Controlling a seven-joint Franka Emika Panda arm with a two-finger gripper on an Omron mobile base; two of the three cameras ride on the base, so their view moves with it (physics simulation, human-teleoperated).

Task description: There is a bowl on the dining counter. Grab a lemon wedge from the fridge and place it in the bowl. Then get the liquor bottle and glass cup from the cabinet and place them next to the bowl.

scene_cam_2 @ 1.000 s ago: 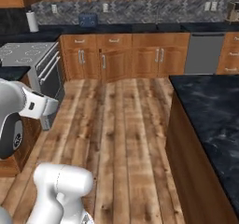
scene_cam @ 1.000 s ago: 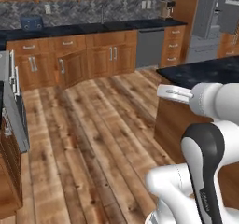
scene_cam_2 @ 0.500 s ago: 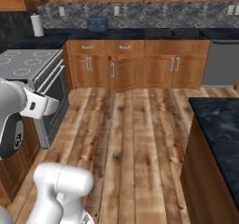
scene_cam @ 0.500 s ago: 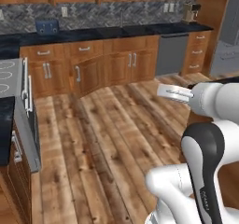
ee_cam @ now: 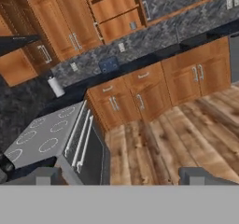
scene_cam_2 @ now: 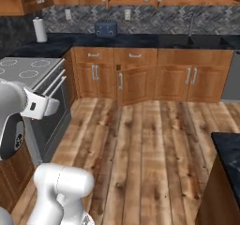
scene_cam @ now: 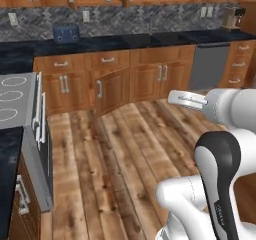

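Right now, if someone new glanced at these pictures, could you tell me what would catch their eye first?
Most striking is the white robot arm with dark joints, rising in the foreground of both base views. Behind it a run of warm brown wooden cabinets under a black stone countertop spans the far wall, with a blue toaster on top. A grey stove with white ring burners stands at the left.

A long black stone countertop [scene_cam_2: 140, 40] runs along the back wall over wooden cabinets. On it stand a blue toaster [scene_cam_2: 106, 29] and, further left, a white paper-towel roll [scene_cam_2: 40, 29]. A coffee machine [scene_cam: 232, 17] stands at its right end. The plank floor [scene_cam_2: 145, 149] lies bare.
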